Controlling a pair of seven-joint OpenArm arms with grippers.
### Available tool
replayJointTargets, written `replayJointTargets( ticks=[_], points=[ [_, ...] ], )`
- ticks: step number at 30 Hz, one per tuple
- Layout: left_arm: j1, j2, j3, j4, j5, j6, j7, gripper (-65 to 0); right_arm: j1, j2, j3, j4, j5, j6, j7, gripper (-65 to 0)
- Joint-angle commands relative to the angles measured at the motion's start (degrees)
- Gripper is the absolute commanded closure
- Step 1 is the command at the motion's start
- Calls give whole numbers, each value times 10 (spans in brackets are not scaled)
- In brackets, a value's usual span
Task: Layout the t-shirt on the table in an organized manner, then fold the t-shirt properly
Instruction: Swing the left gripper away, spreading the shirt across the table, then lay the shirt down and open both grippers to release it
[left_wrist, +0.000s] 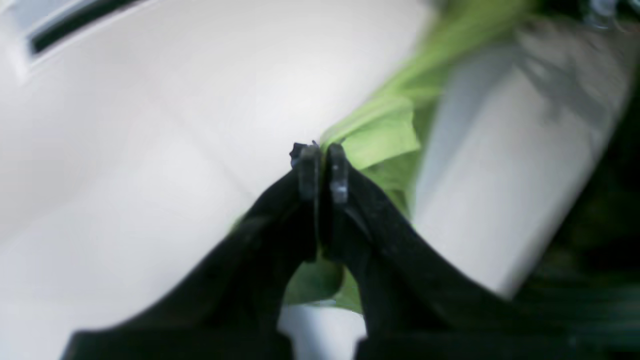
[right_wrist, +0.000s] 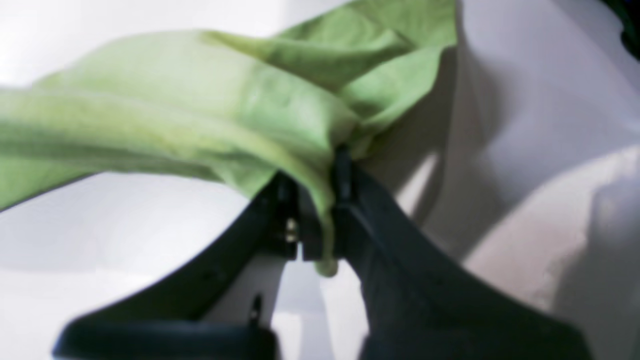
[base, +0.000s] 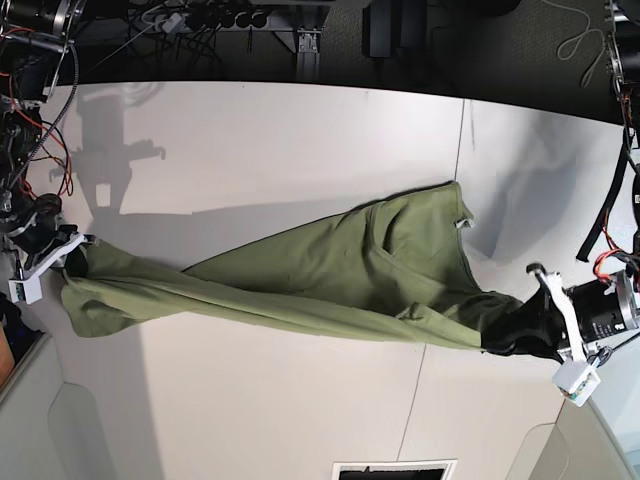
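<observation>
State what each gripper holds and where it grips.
Both hold the t-shirt: the right gripper pinches one bunched end, the left gripper the opposite end, stretching it over the table.

No readable text, labels, brands, numbers or signs in any view. The t-shirt (base: 340, 275) is plain, no print; a small pale tag at its collar, about 2 o'clock from the cloth's middle, is too small to read. The table (base: 250, 150) is bare white, no markings. Both wrist views are blurred, nothing legible there.
</observation>
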Motion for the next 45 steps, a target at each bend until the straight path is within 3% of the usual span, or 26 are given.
replayJointTargets(
  ticks=[1,5,8,14,17,21,22,27,28,31,34,37,40,45],
  points=[
    [0,-16,-6,50,-39,-4,8,0,0,14,15,9,5,5,10,0],
    [93,-32,-6,231,-63,-4,23,0,-39,14,54,9,11,17,10,0],
    [174,-32,-6,308,-76,-4,29,0,-65,14,66,9,22,17,11,0],
    [290,-20,3,319,-103,-4,49,-4,-99,17,67,9,24,20,13,0],
    [322,-18,18,304,-103,-4,35,-110,-103,15,67,9,27,19,13,0],
    [348,-18,28,288,-103,-4,24,-267,-103,16,67,12,59,19,13,-295],
    [353,-18,28,288,-103,-4,24,-281,-103,16,67,14,63,19,13,-326],
    [357,-16,25,288,-103,-4,8,-286,-103,16,82,42,68,18,13,-331],
    [356,-12,21,288,-93,-4,-12,-286,-103,16,88,50,72,18,13,-331],
    [351,16,12,285,30,-4,-96,-286,-103,16,103,73,91,19,12,-330],
    [325,47,12,257,115,-4,-164,-284,-101,14,103,95,108,19,9,-330],
    [289,87,12,192,177,-4,-187,-284,-98,12,103,101,110,19,2,-330],
    [252,109,20,104,191,-4,-189,-284,-96,12,103,101,110,19,4,-330],
    [184,130,107,-28,272,-4,-242,-284,-68,12,103,101,108,19,7,-364]
  ],
)
